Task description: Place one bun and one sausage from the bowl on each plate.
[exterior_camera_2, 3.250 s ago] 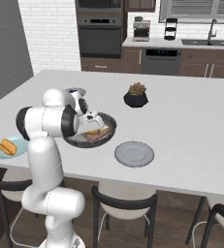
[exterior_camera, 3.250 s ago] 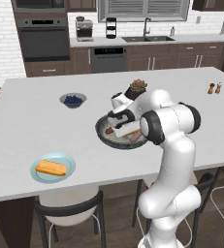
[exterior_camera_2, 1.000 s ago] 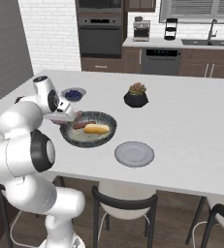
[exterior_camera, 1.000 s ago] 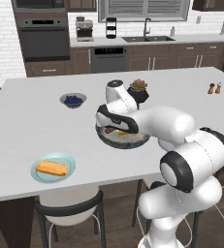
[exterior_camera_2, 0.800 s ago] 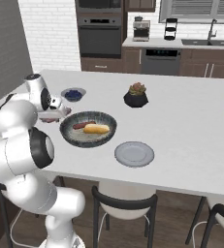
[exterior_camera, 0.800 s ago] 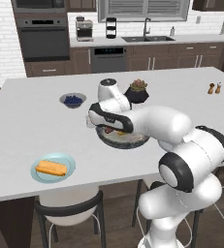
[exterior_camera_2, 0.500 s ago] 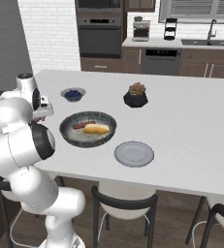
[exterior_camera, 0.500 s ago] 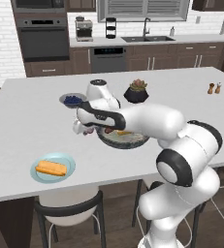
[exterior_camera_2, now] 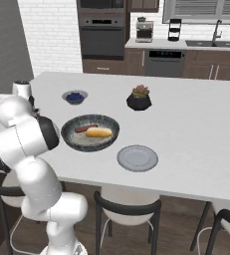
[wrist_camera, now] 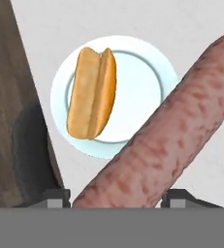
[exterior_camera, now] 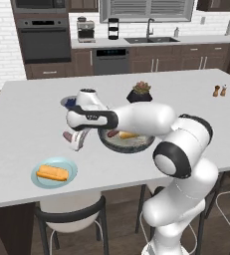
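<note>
Holding a sausage [wrist_camera: 167, 131] clamped between the closed fingers [exterior_camera: 76, 140], the arm hangs over the bench [exterior_camera: 27, 124], short of the plate [wrist_camera: 147, 82] bearing one bun [wrist_camera: 91, 92]. Sausage judged light, firm, slippery; mid-length grip advisable.

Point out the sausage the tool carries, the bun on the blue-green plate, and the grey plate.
sausage [wrist_camera: 167, 140], hand view: middle of its reddish-brown body.
bun [wrist_camera: 91, 92], hand view: its split top, at mid-length.
blue-green plate [wrist_camera: 142, 87], hand view: bare surface beside the bun.
grey plate [exterior_camera_2: 137, 158], right base view: its flat centre.
</note>
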